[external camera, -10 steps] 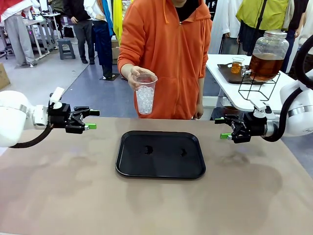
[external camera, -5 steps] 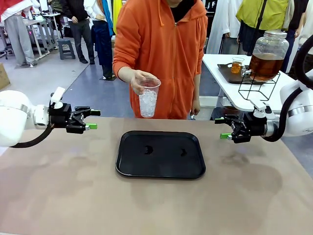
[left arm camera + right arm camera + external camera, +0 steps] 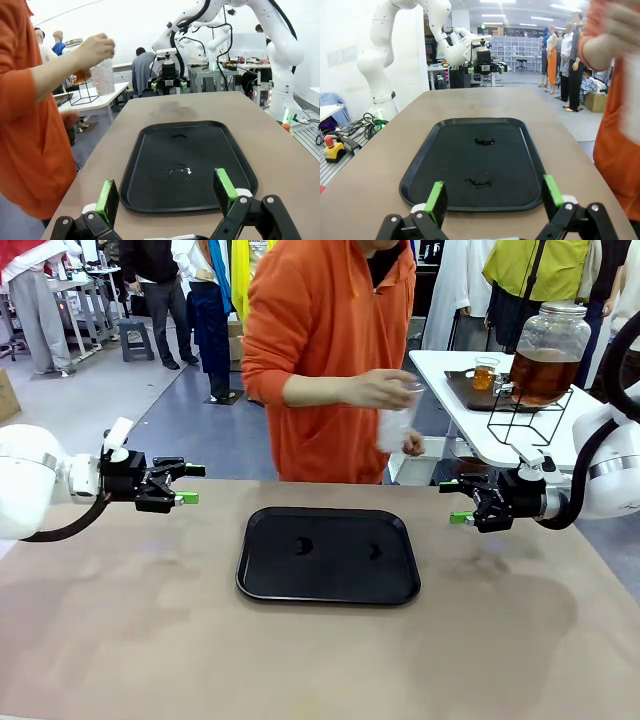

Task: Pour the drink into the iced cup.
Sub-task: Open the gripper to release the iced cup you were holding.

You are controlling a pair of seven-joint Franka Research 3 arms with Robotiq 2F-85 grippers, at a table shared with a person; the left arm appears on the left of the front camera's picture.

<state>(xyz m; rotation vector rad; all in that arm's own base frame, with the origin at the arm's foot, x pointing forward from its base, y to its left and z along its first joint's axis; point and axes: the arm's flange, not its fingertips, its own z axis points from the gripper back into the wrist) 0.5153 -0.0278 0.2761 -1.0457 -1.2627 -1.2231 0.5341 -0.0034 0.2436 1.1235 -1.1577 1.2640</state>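
- Person's hand (image 3: 380,388) holds the iced cup (image 3: 397,420) off beside the black tray (image 3: 328,555).
- Left pincer (image 3: 190,483) and right pincer (image 3: 453,502) both spread wide, holding nothing.

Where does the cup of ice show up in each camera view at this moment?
Front view: cup of ice upper centre-right, in the person's hand, beyond the table edge.
Left wrist view: upper left, under the hand.
Right wrist view: I cannot make it out; a blurred hand fills the top right.
Shared landmark: black tray.
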